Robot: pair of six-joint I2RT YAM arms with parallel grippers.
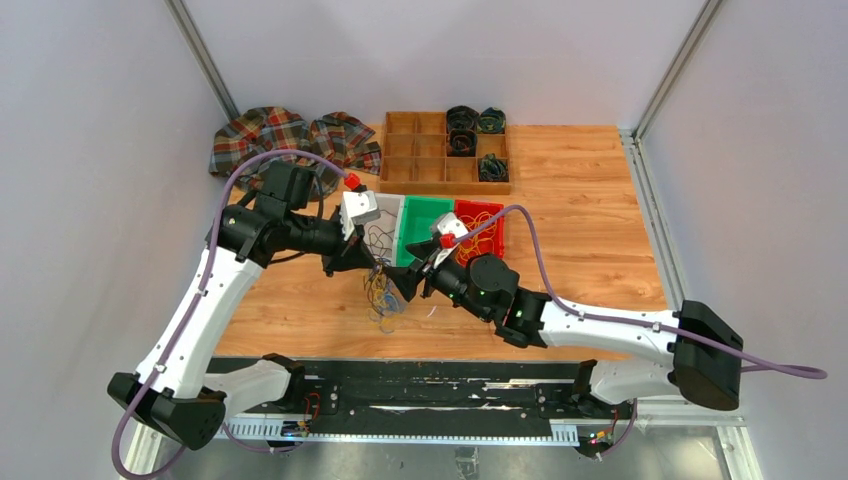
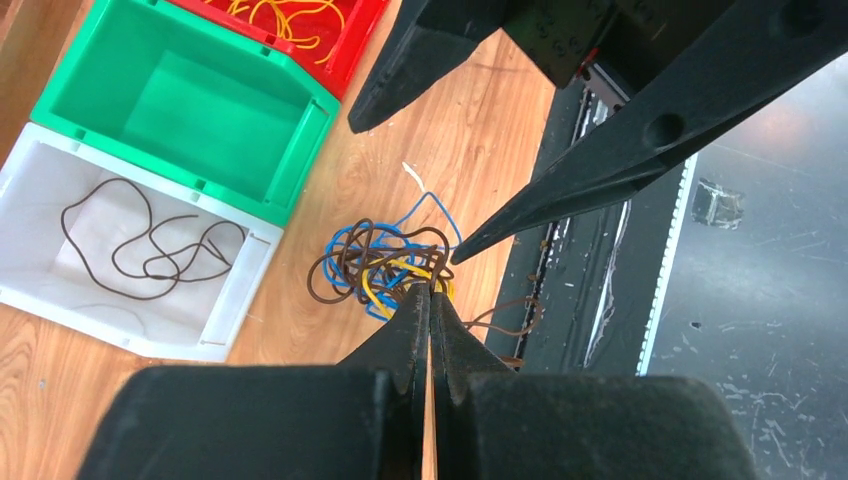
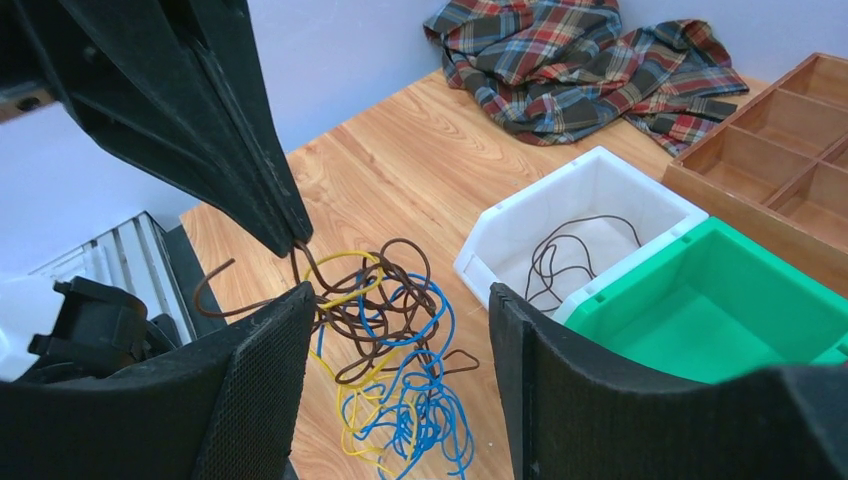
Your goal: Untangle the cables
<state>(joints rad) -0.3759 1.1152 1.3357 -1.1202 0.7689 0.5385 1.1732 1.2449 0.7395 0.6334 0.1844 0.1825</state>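
Note:
The cables [image 1: 383,298] are a tangle of brown, yellow and blue wire [image 3: 400,340] hanging over the wooden table near its front edge. My left gripper [image 2: 431,290] is shut on the top of the tangle, pinching a brown strand, and the loops [image 2: 375,265] dangle below its tips. In the top view the left gripper [image 1: 368,268] sits just left of the right gripper [image 1: 408,285]. My right gripper [image 3: 398,300] is open, and its two fingers straddle the hanging tangle without gripping it. The left fingers [image 3: 230,130] reach in from the upper left of the right wrist view.
A white bin [image 3: 520,215] holding one brown cable, a green bin [image 3: 720,300] and a red bin [image 1: 480,207] with yellow cables stand in a row behind the tangle. A wooden compartment tray [image 1: 420,150] with dark coils and a plaid cloth [image 1: 290,135] lie at the back.

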